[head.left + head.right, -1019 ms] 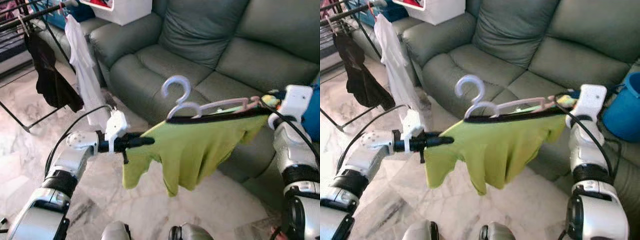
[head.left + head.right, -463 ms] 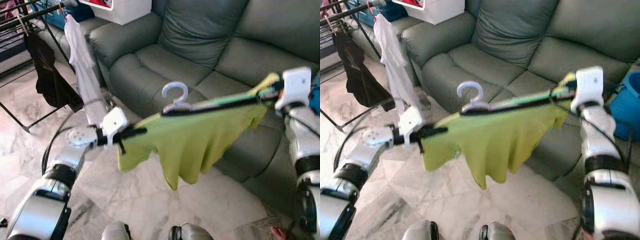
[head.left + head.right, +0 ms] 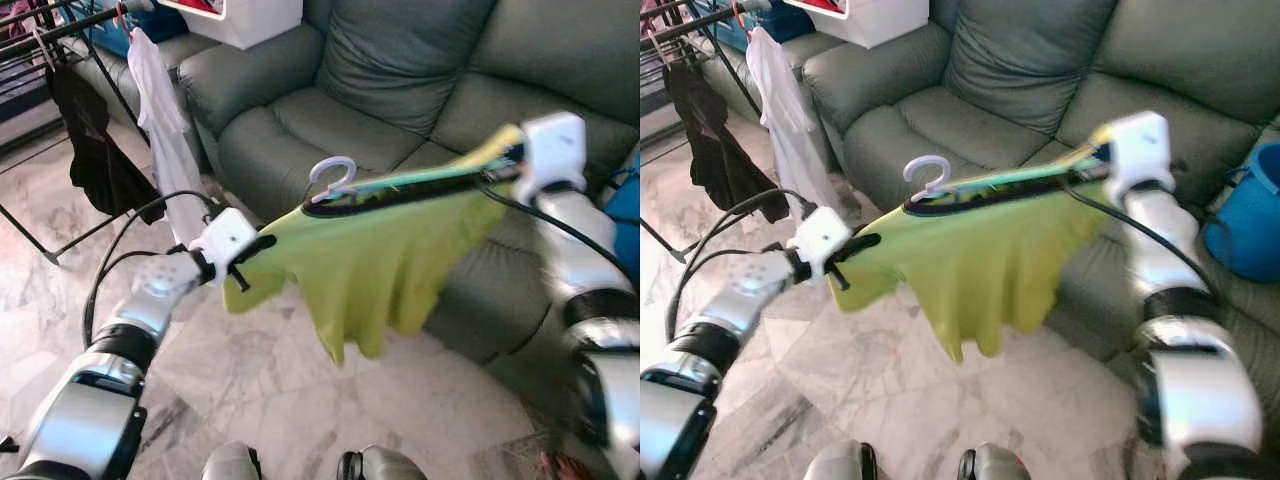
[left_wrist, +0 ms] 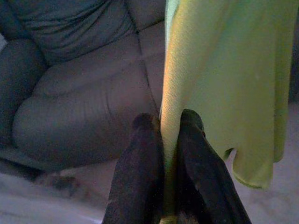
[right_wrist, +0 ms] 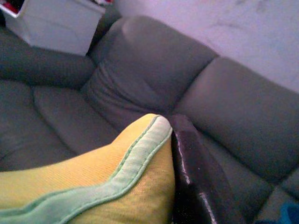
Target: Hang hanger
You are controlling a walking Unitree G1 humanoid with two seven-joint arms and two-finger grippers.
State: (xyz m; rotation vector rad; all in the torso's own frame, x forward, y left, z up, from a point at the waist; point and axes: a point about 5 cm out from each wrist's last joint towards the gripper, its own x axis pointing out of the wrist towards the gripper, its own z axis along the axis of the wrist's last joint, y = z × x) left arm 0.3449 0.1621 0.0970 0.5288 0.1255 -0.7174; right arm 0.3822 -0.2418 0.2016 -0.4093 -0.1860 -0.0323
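A yellow-green shirt (image 3: 372, 262) hangs on a pale hanger whose white hook (image 3: 333, 177) sticks up at its neck, held in the air in front of the sofa. My left gripper (image 3: 262, 243) is shut on the shirt's sleeve edge; in the left wrist view its two black fingers (image 4: 140, 158) pinch the fabric (image 4: 219, 74). My right gripper (image 3: 502, 168) is shut on the edge of the shirt's neck opening, higher than the left. In the right wrist view one black finger (image 5: 191, 172) presses against the shirt's green trim (image 5: 140, 163).
A grey-green sofa (image 3: 400, 80) stands right behind the shirt. At the far left a drying rack (image 3: 60, 30) carries a black garment (image 3: 100, 150) and a white one (image 3: 165, 130). A white box (image 3: 250, 15) rests on the sofa arm, a blue bucket (image 3: 1250, 210) at right. Marble floor lies below.
Both arms have carried the shirt and hanger to the left. The right gripper rose, so the hanger now slopes down toward the left gripper.
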